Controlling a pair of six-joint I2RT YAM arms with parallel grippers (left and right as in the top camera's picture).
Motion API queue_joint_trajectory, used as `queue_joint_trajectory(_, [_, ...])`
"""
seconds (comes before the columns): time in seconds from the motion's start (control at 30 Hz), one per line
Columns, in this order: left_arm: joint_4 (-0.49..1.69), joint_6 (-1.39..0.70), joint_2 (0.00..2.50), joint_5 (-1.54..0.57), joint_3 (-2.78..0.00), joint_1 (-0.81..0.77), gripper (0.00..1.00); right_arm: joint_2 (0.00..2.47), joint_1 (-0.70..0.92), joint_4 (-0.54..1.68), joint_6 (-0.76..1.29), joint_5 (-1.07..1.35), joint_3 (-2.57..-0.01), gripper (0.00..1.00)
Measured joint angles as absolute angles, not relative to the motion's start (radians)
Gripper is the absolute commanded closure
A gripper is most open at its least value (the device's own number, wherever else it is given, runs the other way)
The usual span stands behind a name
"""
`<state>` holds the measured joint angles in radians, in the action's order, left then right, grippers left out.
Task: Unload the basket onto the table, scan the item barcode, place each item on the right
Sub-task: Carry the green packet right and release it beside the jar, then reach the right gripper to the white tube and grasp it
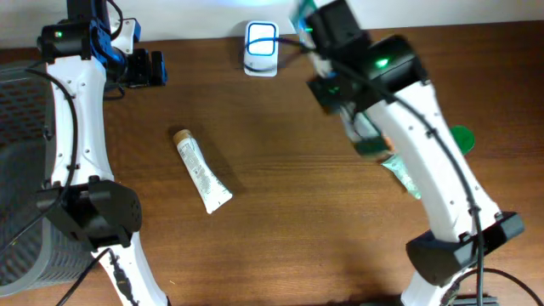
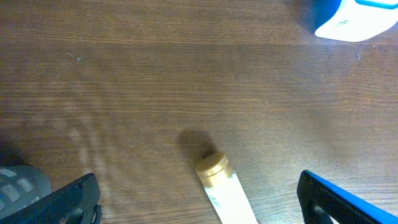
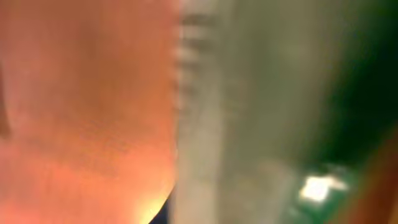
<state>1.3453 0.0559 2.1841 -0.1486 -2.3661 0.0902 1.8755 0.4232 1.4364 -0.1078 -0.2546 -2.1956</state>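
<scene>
Your right gripper point(image 1: 304, 25), jaws clenched, sits just beside the scanner point(image 1: 261, 47), probably presenting something; its blurred view won't confirm what. Your left gripper point(image 1: 157, 68) hangs released; the tube point(image 1: 202, 170) lies on the surface point(image 1: 297, 212) nearby, likely next.

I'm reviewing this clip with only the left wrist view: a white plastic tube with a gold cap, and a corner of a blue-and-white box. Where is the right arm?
Observer: From overhead, the right gripper hangs over the table's right half, to the right of the blue-and-white scanner.
Operator: Is it holding anything?
Observer: Its jaws are shut and a green-and-white packet is held between them. I cannot confirm this from the right wrist view, which is a blur.
Operator: Is anything else outside my frame?
Observer: A dark mesh basket stands at the table's left edge.
</scene>
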Motion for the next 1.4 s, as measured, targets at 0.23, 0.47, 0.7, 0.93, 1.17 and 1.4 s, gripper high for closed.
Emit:
queue_joint_trajectory(0.23, [1.346, 0.056, 2.184, -0.149, -2.366, 0.09, 0.01, 1.88, -0.035, 1.52, -0.087, -0.069, -1.891, 0.96])
queue_joint_trajectory(0.47, [1.345, 0.056, 2.184, -0.149, -2.366, 0.09, 0.01, 1.885, -0.222, 1.258, -0.116, -0.062, -1.57, 0.02])
queue_joint_trajectory(0.7, [1.345, 0.056, 2.184, -0.149, -2.366, 0.09, 0.01, 1.876, -0.167, 1.4, -0.077, -0.061, -1.936, 0.02])
queue_joint_trajectory(0.93, [1.344, 0.056, 2.184, -0.148, -2.366, 0.09, 0.01, 1.877, 0.11, 1.166, -0.06, 0.505, -1.899, 0.02])
queue_joint_trajectory(1.17, [1.345, 0.056, 2.184, -0.148, -2.366, 0.089, 0.01, 2.045, 0.564, 0.714, 0.133, 0.465, -1.701, 0.25])
queue_joint_trajectory(1.4, [1.345, 0.056, 2.184, -0.149, -2.366, 0.089, 0.01, 2.218, 0.69, 0.598, 0.177, 0.436, -1.7, 0.27])
